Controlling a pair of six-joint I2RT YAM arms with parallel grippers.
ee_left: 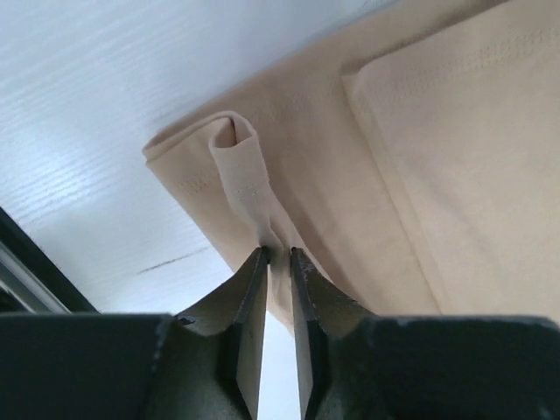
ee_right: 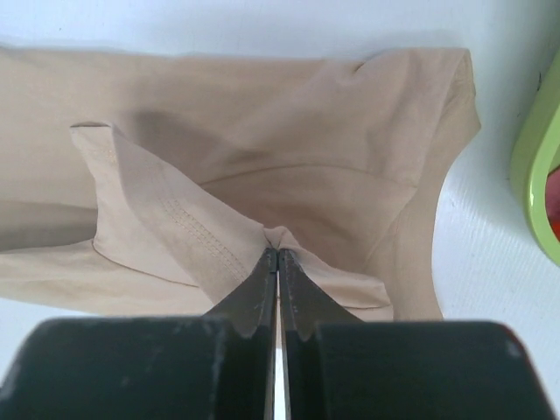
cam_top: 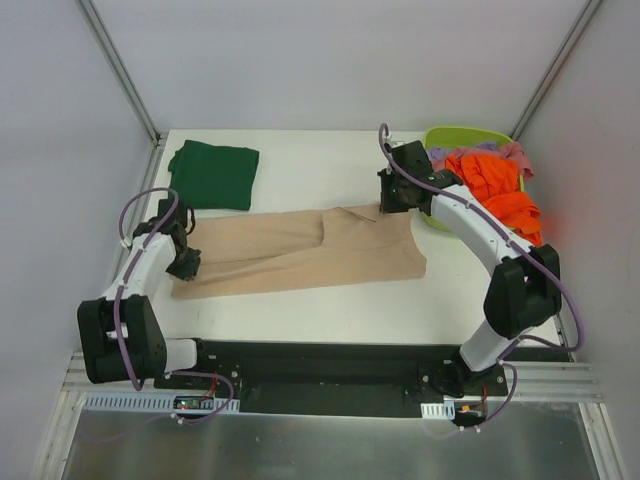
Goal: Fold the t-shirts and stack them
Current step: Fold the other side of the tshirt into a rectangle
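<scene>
A beige-tan t-shirt (cam_top: 300, 255) lies folded lengthwise across the middle of the white table (cam_top: 330, 305). My left gripper (cam_top: 185, 265) is at its left end. In the left wrist view that gripper (ee_left: 278, 254) has its jaws a narrow way apart, with a raised ridge of the beige t-shirt (ee_left: 394, 175) running in between the tips. My right gripper (cam_top: 392, 198) is at the shirt's far right corner, and in the right wrist view it (ee_right: 277, 252) is shut on a pinch of the beige t-shirt (ee_right: 306, 149), lifting it. A dark green t-shirt (cam_top: 215, 175) lies folded at the back left.
A lime-green basket (cam_top: 452, 133) stands at the back right, just right of my right gripper, and its rim (ee_right: 535, 175) shows in the right wrist view. It holds an orange t-shirt (cam_top: 500, 190), with lilac cloth (cam_top: 445, 155) and pink cloth (cam_top: 515, 152).
</scene>
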